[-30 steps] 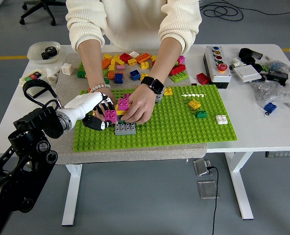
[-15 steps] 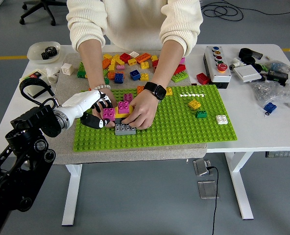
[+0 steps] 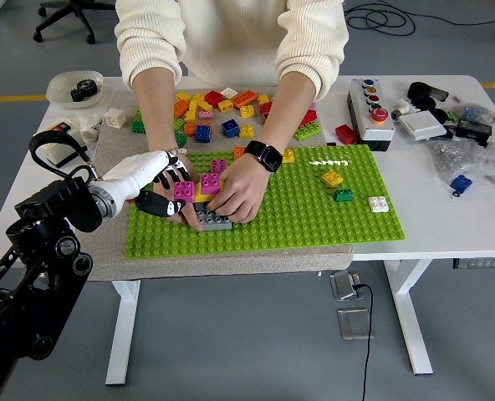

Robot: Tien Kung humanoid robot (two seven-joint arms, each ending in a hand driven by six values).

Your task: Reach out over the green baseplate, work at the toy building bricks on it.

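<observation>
**Op:** Head view, only camera I have. Over the last second my left hand [image 3: 160,185] has crept up and left in the frame, and the magenta brick [image 3: 183,190] has gone with it. It now sits higher, away from the grey brick [image 3: 212,220], which has stayed on the green baseplate [image 3: 314,209].

**Obs:** Is the magenta one off the stack, then?

**Op:** I judge so, or nearly. It rides at my fingertips, and the grey brick below now has its left end covered by the person's finger. Whether it has fully separated, I cannot tell.

**Obs:** State of the fingers?

**Op:** Curled in around the magenta brick; the white fingers [image 3: 170,171] lie over its left side and the dark thumb tip sits just under it. A pinch, not spread.

**Obs:** And the person?

**Op:** Across the table, both hands on the small stack left of the plate's centre. The hand with the watch [image 3: 235,190] presses on the grey brick and the pink brick [image 3: 210,183]; the other is mostly hidden behind my hand.

**Obs:** Right arm?

**Op:** Not in the frame.

**Obs:** Meaning for the task?

**Op:** I read this as a holding step, with the person working on the stack.
</observation>
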